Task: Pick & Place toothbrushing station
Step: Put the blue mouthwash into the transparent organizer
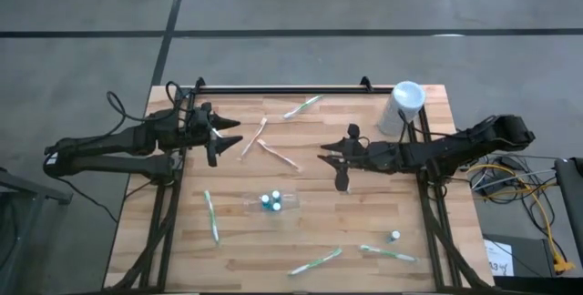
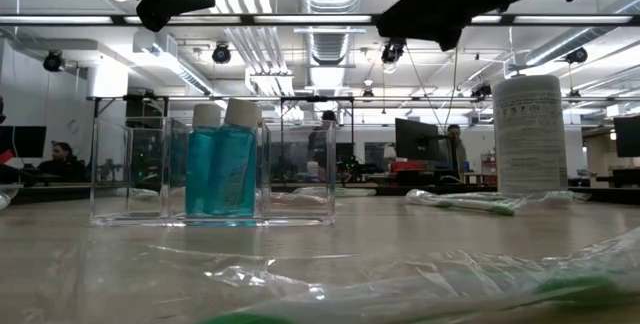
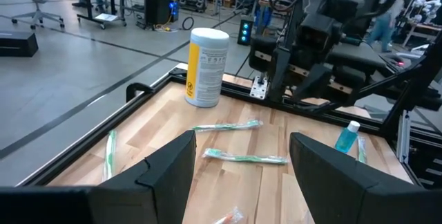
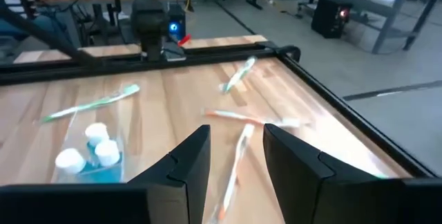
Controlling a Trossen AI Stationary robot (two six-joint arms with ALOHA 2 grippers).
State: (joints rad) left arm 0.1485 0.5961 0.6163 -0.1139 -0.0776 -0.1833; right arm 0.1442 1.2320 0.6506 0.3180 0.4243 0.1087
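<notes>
Both arms hang above the table, neither holding anything.

Left gripper (image 1: 228,133): fingers wide apart, empty, over the table's 10 o'clock area. Right gripper (image 1: 330,157): fingers apart with a narrower gap, also empty, just right of table centre.

Key relation: two orange-tipped wrapped toothbrushes lie between the two grippers. The first toothbrush (image 1: 253,137) runs with its long axis roughly 1 to 7 o'clock in the high view; the second toothbrush (image 1: 278,155) runs roughly 10 to 4 o'clock. From the right gripper the second one lies toward 9 o'clock, close by; in the right wrist view both show just ahead of the fingers (image 4: 293,158). The left gripper is just beside the first one, which lies toward its 3 o'clock. Judgement: either arm could reach; the right is better lined up on the second (its wrist looks straight down it).

Other wrapped toothbrushes, green: one (image 1: 301,106) at the table's 12 o'clock edge, one (image 1: 211,215) at 8 o'clock, one (image 1: 315,260) at 6 o'clock, one (image 1: 386,253) at 5 o'clock.

Containers: a clear organizer (image 1: 273,202) sits near centre, toward 6 o'clock from both grippers. It holds blue bottles (image 2: 224,169) with white caps in one compartment (three caps in the right wrist view); the remaining compartments look empty in the low view. No toothbrush is in it yet. A loose small blue bottle (image 1: 394,236) stands at 5 o'clock. A white canister (image 1: 402,107) stands at the 1 o'clock corner.
</notes>
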